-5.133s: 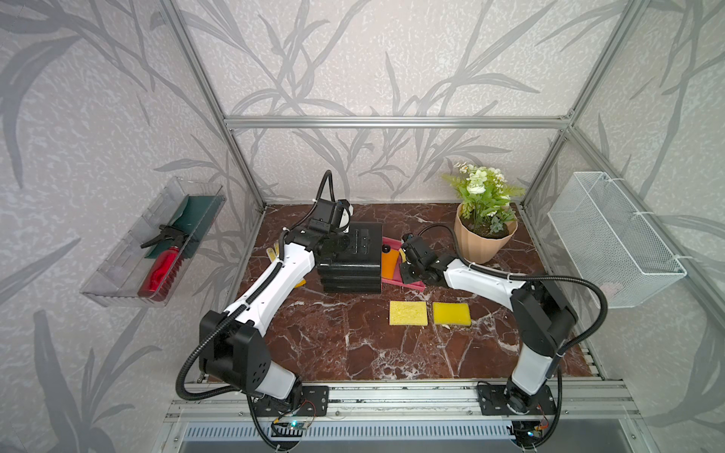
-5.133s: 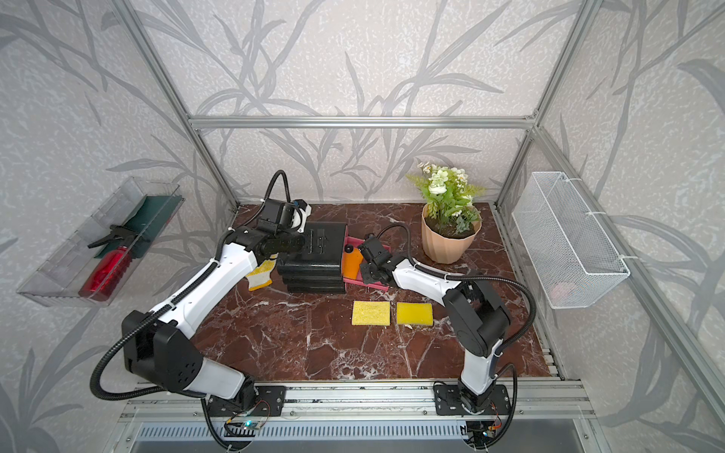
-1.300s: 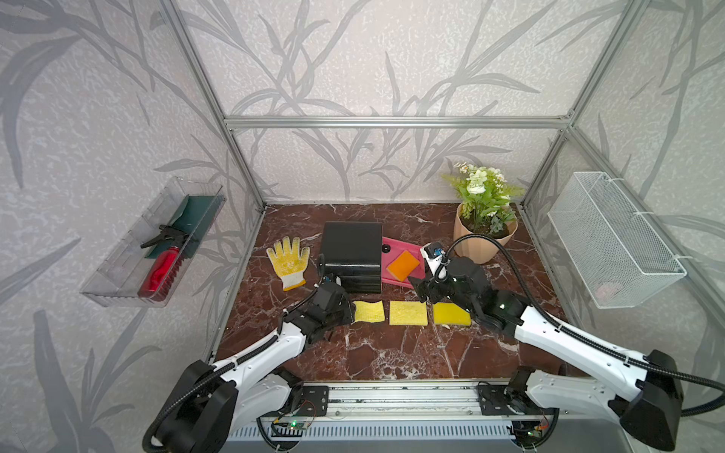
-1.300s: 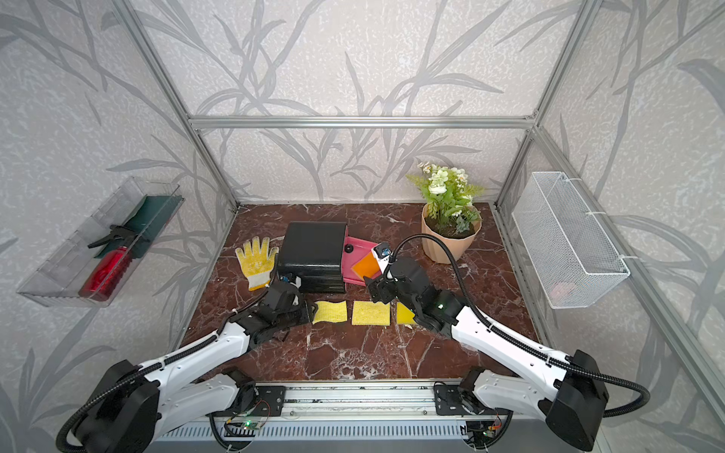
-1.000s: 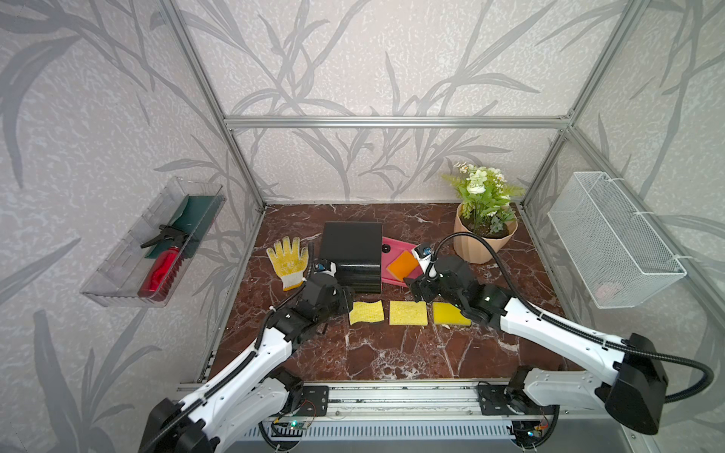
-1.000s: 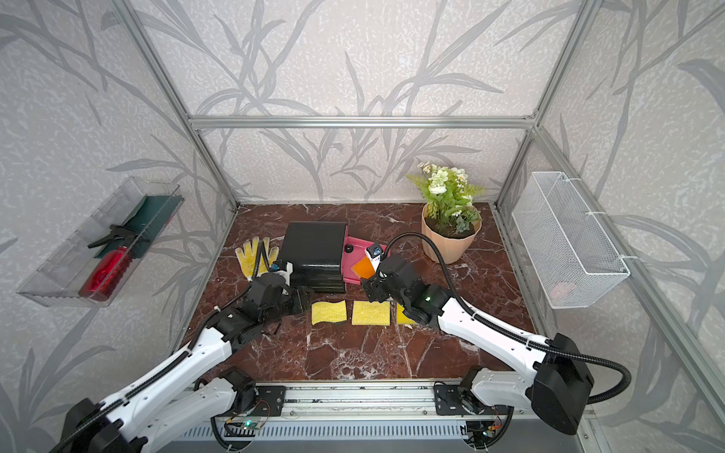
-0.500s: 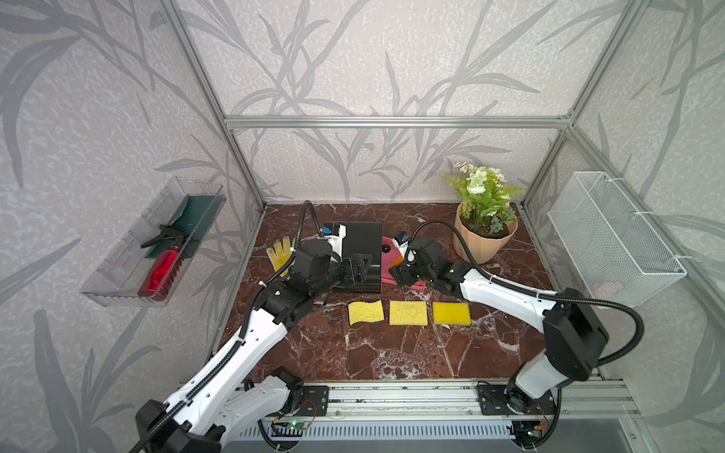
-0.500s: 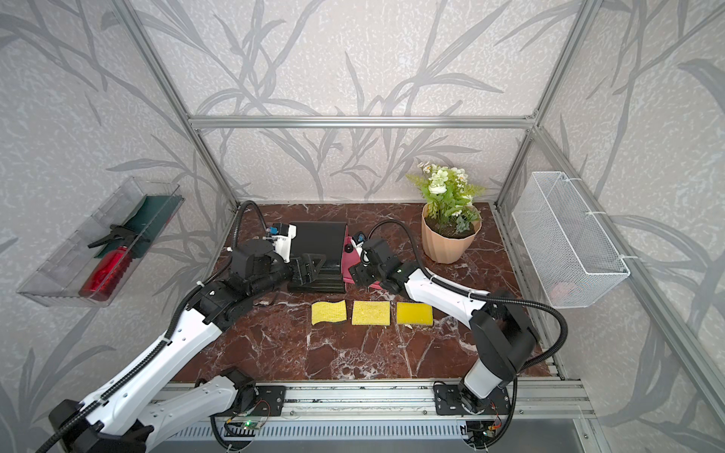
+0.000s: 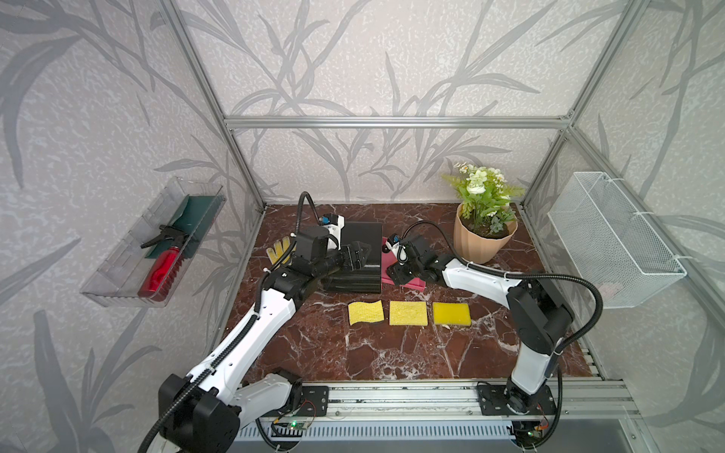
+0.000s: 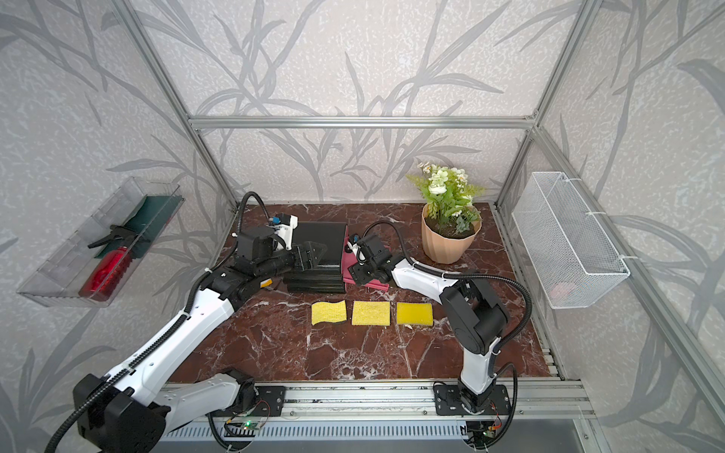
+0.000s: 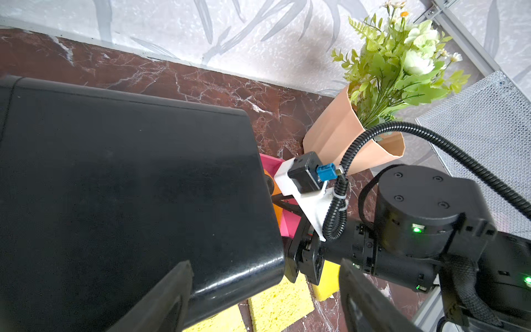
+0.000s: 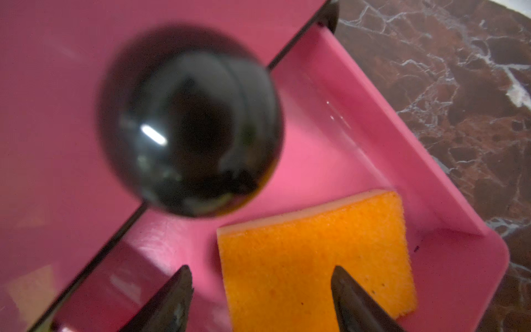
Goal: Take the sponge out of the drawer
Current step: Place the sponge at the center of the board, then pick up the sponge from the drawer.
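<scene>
Orange rectangular foam sponge (image 12: 316,258): lies flat in the pulled-out pink plastic drawer (image 12: 316,138), directly under the right gripper (image 12: 261,268). Jaws wide, nothing gripped; one tip over the sponge, the other just off its edge. Glossy black round knob (image 12: 189,120) sits just ahead of the jaws.

Left gripper (image 11: 264,263): jaws wide, empty, over the top corner of the black drawer cabinet (image 11: 129,186).

Vs one second ago: both grippers were down by the yellow row, now up at cabinet and drawer. Vs five seconds ago: the yellow row has grown from two to three.

Count, from behind both pairs of jaws outward:
- three yellow flat sponges (image 9: 365,312) (image 9: 408,313) (image 9: 451,313)
- one cabinet
- one open drawer
- one orange sponge
- one yellow glove (image 9: 278,251)
- one potted plant (image 9: 484,239)
</scene>
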Action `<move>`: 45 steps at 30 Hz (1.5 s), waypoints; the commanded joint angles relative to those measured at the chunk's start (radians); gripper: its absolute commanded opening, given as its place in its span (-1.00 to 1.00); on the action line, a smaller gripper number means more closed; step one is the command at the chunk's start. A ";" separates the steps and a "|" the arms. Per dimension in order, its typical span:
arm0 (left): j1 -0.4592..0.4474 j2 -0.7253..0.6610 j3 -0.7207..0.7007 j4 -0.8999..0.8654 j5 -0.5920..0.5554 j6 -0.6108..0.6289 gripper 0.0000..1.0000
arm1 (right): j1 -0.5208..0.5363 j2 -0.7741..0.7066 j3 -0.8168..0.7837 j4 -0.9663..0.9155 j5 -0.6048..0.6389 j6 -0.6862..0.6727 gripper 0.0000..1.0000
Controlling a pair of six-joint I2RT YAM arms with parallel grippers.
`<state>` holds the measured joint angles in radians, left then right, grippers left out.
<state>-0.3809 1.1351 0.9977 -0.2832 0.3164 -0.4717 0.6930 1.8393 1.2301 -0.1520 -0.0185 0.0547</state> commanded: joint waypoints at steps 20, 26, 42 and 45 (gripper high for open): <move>0.039 0.006 -0.014 0.039 -0.004 -0.049 0.57 | 0.000 0.149 0.083 -0.065 0.003 0.004 -0.29; 0.049 -0.009 -0.028 0.052 0.005 -0.054 0.57 | 0.000 0.129 0.084 -0.088 -0.009 -0.003 -0.75; 0.070 0.007 0.030 0.004 0.092 -0.044 0.58 | -0.037 -0.282 -0.055 -0.027 -0.052 -0.118 -0.95; 0.074 0.057 0.126 -0.147 0.105 0.002 0.56 | -0.037 -0.360 -0.039 -0.101 -0.155 -0.254 -0.94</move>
<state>-0.3149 1.1656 1.0351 -0.3279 0.3916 -0.5133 0.6556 1.5440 1.1858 -0.1734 -0.0601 -0.0647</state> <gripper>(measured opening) 0.780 0.062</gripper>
